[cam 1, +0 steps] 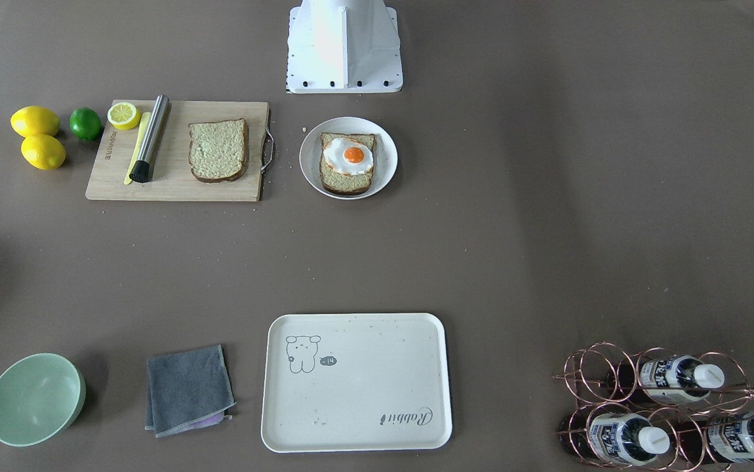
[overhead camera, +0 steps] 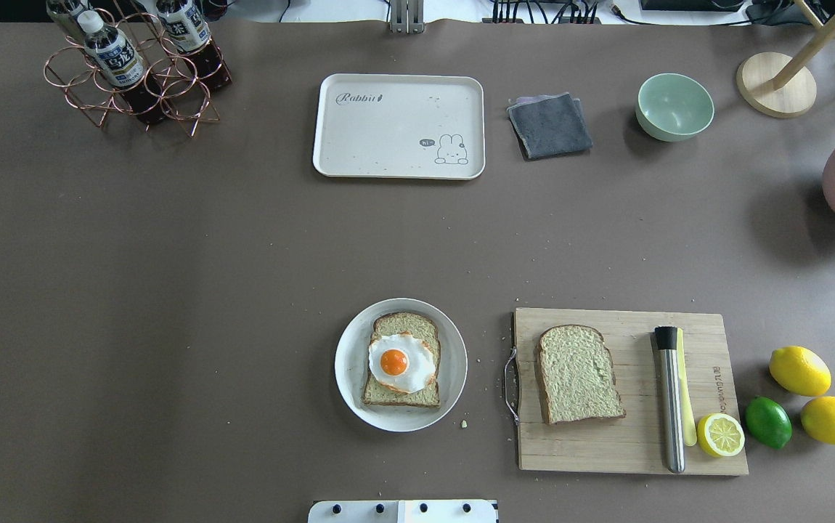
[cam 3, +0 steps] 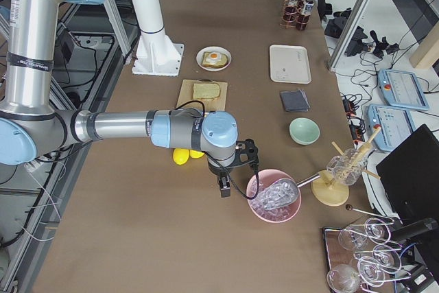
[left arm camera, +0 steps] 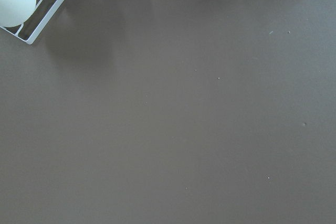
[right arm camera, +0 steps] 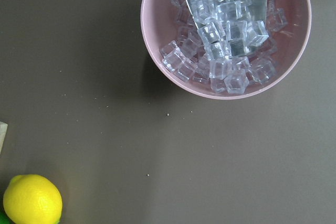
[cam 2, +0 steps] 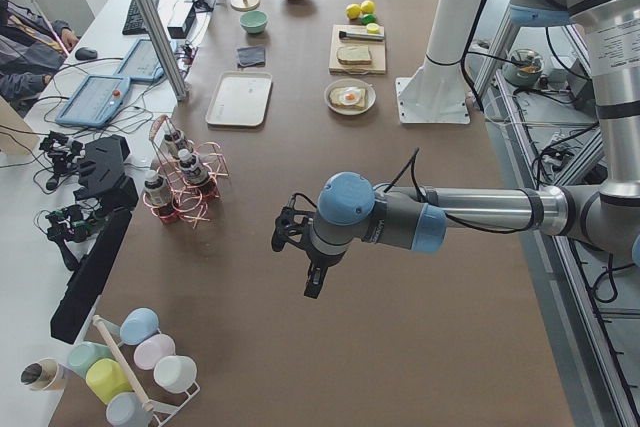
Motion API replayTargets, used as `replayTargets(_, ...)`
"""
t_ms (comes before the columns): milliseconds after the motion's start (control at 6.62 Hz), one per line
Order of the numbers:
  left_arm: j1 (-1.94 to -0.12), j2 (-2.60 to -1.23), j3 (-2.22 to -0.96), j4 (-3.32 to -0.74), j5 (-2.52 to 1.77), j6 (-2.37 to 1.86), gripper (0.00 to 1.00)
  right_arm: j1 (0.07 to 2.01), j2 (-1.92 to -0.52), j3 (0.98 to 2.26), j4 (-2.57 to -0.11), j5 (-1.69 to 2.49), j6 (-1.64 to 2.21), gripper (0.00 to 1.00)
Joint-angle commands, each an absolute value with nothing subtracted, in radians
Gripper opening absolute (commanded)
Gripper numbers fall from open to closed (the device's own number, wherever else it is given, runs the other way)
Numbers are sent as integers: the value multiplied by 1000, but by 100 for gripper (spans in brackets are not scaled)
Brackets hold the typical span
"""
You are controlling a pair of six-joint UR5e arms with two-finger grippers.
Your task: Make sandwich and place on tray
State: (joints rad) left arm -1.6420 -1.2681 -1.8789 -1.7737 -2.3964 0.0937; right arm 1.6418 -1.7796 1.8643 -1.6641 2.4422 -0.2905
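tray [overhead camera: 388, 131]: long axis crosswise | bread slice [overhead camera: 579, 374]: dome toward tray

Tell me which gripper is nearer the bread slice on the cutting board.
Right. The right gripper hangs beside the ice bowl, just past the lemons from the slice; the left gripper is far off, beyond the bottle rack.

Off-task items.
Cutting board [cam 1: 174, 185] carries half lemon [cam 1: 124, 115] and steel rod [cam 1: 153, 134]; green bowl [cam 1: 35, 400] near folded grey cloth [cam 1: 187, 388].
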Motion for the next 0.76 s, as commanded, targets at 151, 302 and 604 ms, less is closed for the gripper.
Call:
replayTargets(151,-1643,-1259,-1875,-1773,-2398,91,98,1567,-1816,1884,-1504,2597,-199,100)
replayTargets(302,-1641,-1243,-1876,-1776,-2398,91,98,1466,-1816,1885,-1336,2621,75,100)
replayTargets(604,-1641,-1243,-1870,-1776,-2396,92,98,1196,-1834,1884,-834,2517,772,100)
